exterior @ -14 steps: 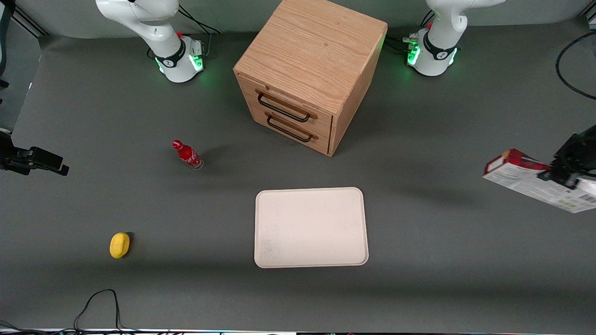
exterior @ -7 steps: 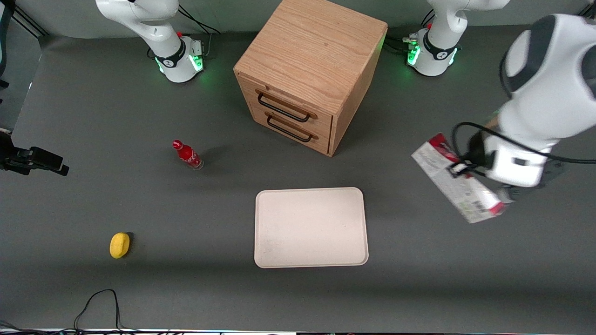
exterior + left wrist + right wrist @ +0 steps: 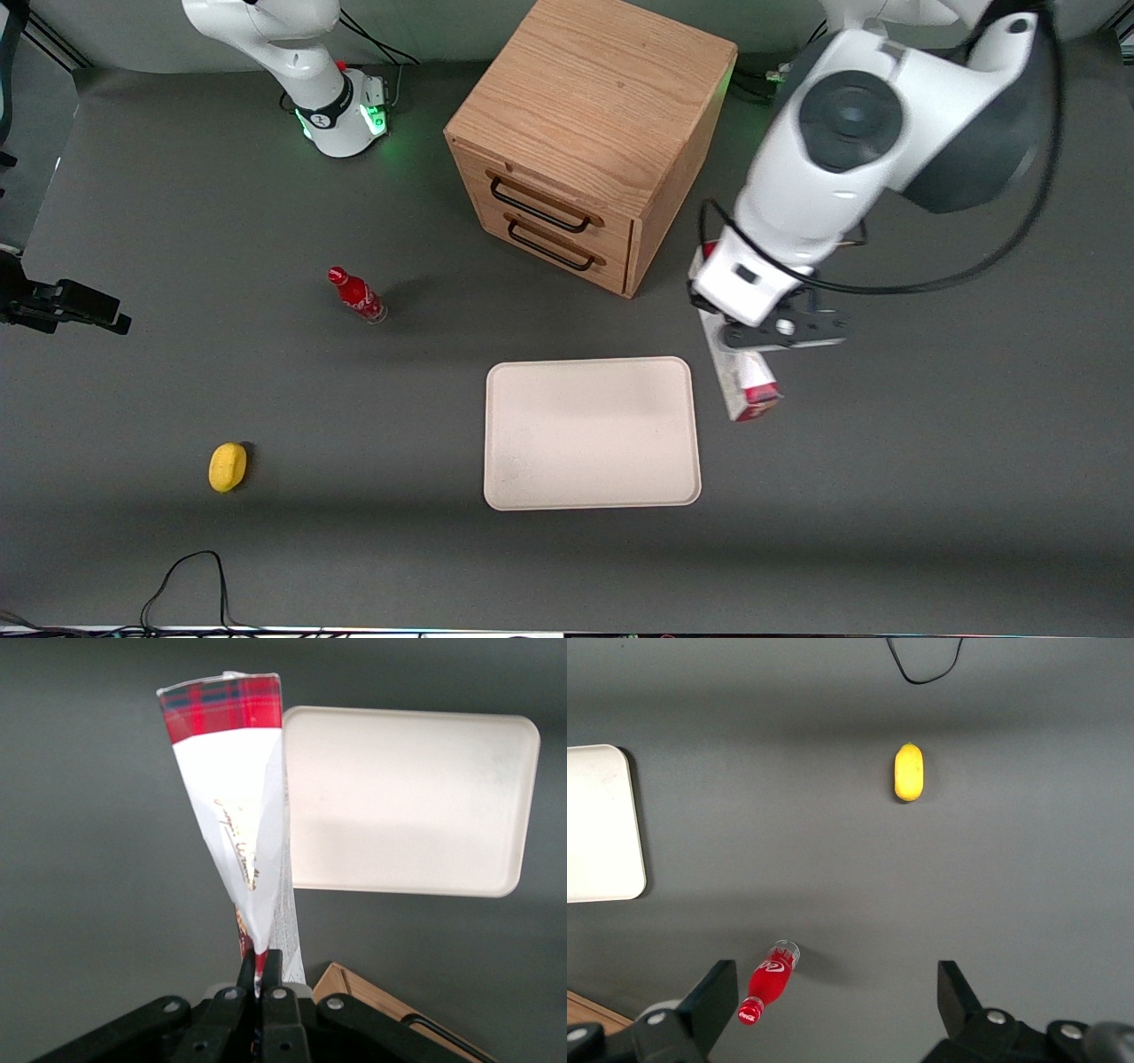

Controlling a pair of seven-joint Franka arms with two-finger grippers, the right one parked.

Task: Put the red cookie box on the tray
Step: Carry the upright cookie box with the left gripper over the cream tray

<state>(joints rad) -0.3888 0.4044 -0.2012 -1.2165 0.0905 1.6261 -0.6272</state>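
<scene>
My left gripper (image 3: 760, 330) is shut on the red cookie box (image 3: 747, 383) and holds it in the air beside the tray's edge toward the working arm's end. The box is long, thin, white and red; in the left wrist view it (image 3: 236, 797) hangs from my closed fingers (image 3: 262, 970), its red plaid end away from them. The cream-white tray (image 3: 592, 432) lies flat on the grey table, nearer to the front camera than the cabinet. It also shows in the left wrist view (image 3: 407, 802) and partly in the right wrist view (image 3: 598, 824). My arm hides much of the box in the front view.
A wooden two-drawer cabinet (image 3: 589, 133) stands farther from the front camera than the tray. A small red bottle (image 3: 356, 294) stands toward the parked arm's end, and a yellow lemon-like object (image 3: 228, 466) lies nearer to the camera there. A black cable (image 3: 182, 580) loops at the table's near edge.
My left arm has swung in from the working arm's end of the table, carrying the box to just beside the tray. The box has turned more end-on toward the front camera.
</scene>
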